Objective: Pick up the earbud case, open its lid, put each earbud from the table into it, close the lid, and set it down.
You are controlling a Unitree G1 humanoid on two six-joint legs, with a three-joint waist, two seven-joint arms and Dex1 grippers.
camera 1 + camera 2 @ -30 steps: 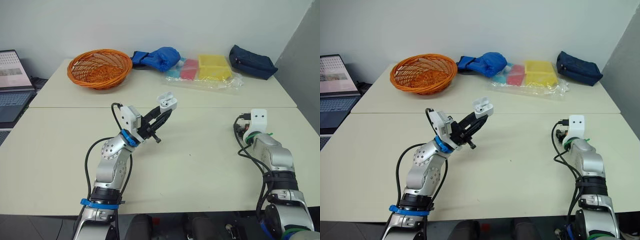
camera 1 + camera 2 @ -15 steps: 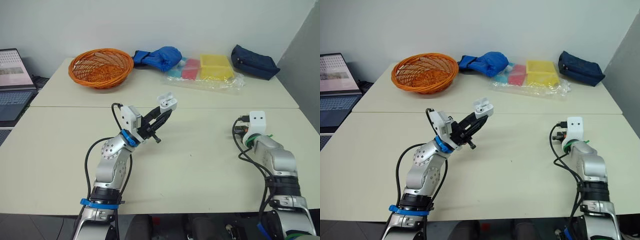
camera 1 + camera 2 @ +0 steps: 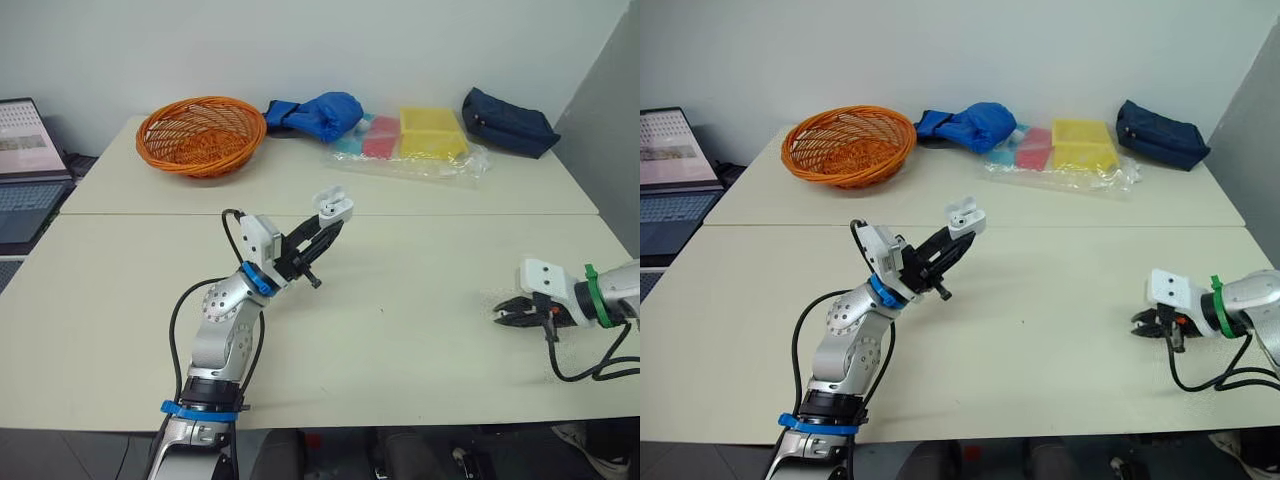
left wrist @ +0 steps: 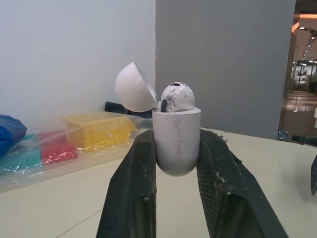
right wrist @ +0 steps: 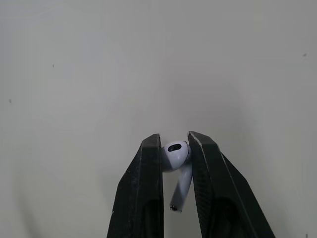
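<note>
You have one earbud case: left jaws pinching it above desk, left of centre, long axis roughly level, lid open. Two earbuds: first earbud seated in case; second earbud pinched in right jaws, low at right, stem toward wrist.

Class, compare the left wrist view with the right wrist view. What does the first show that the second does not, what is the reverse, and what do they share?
Left wrist view: the left gripper clamps the earbud case, its lid open, with a seated earbud inside; coloured packets lie behind. Right wrist view: the right gripper pinches the loose earbud by its head, stem pointing back between the fingers. Shared: the cream table, and black fingers shut on a white item.
</note>
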